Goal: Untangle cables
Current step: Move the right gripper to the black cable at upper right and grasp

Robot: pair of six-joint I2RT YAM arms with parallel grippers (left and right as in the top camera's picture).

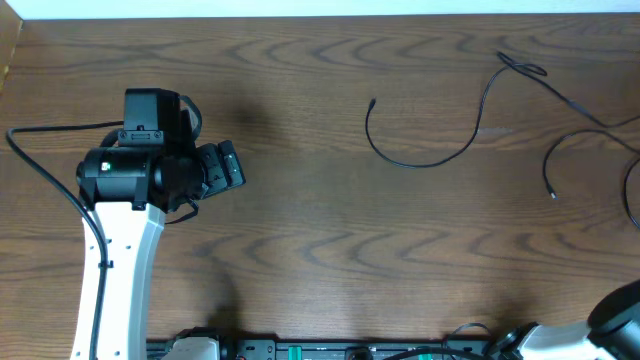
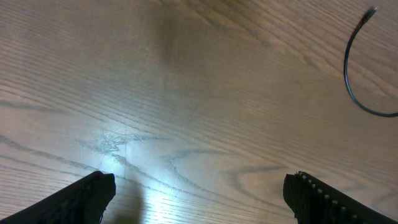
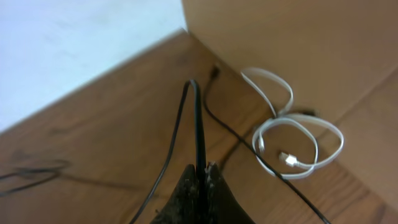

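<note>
Thin black cables lie on the wooden table at the back right. One cable [image 1: 425,160] curves in an open arc, and its end shows in the left wrist view [image 2: 351,87]. Another strand [image 1: 565,100] runs to the right edge, with a plug end [image 1: 551,193] below it. My left gripper [image 1: 225,165] is open and empty over bare wood [image 2: 199,190], well left of the cables. My right gripper [image 3: 200,169] is shut on a black cable [image 3: 199,124] that loops up and back down. A second black cable [image 3: 249,149] crosses beside it.
A white cable [image 3: 298,140] lies coiled next to a brown wall [image 3: 298,43] in the right wrist view. The right arm [image 1: 620,315] sits at the bottom right corner. A thick black cord [image 1: 50,180] runs from the left arm.
</note>
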